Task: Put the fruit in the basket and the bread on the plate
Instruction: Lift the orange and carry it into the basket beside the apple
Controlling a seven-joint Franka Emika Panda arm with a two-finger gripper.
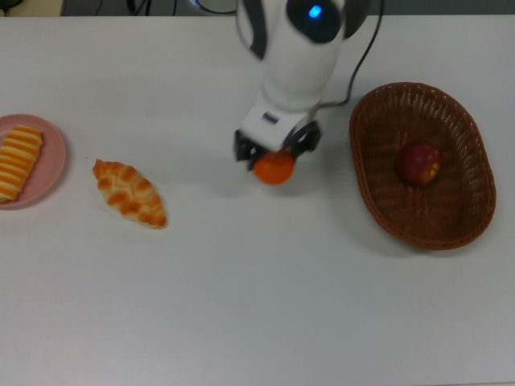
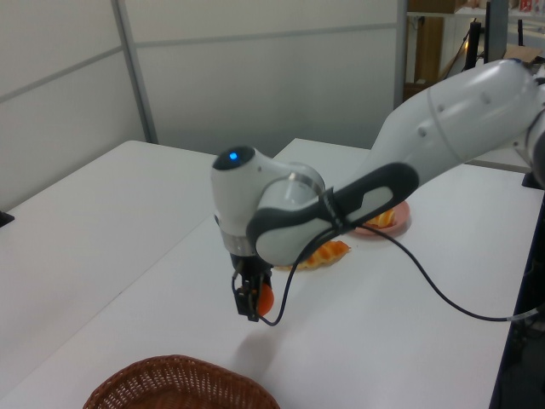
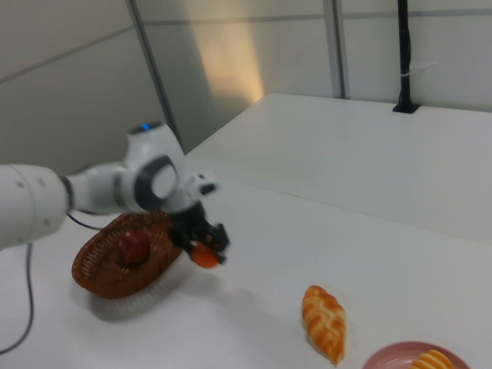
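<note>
My gripper [image 1: 276,161] is shut on the bright orange [image 1: 274,168], which hangs above the white table between the croissant-like bread and the basket; it also shows as the orange [image 2: 265,297] and the orange [image 3: 204,256]. The dark red apple [image 1: 418,163] lies inside the brown wicker basket [image 1: 376,197] at the top view's right. The braided bread [image 1: 129,193] lies on the table left of centre. A striped roll [image 1: 18,160] rests on the pink plate [image 1: 50,178] at the top view's left edge.
The arm's white body [image 1: 302,48] and its black cable [image 1: 358,68] reach in from the top view's upper edge, close to the basket's rim. In the left view the cable [image 2: 443,298] loops over the table. A black post [image 3: 403,54] stands at the far table's edge.
</note>
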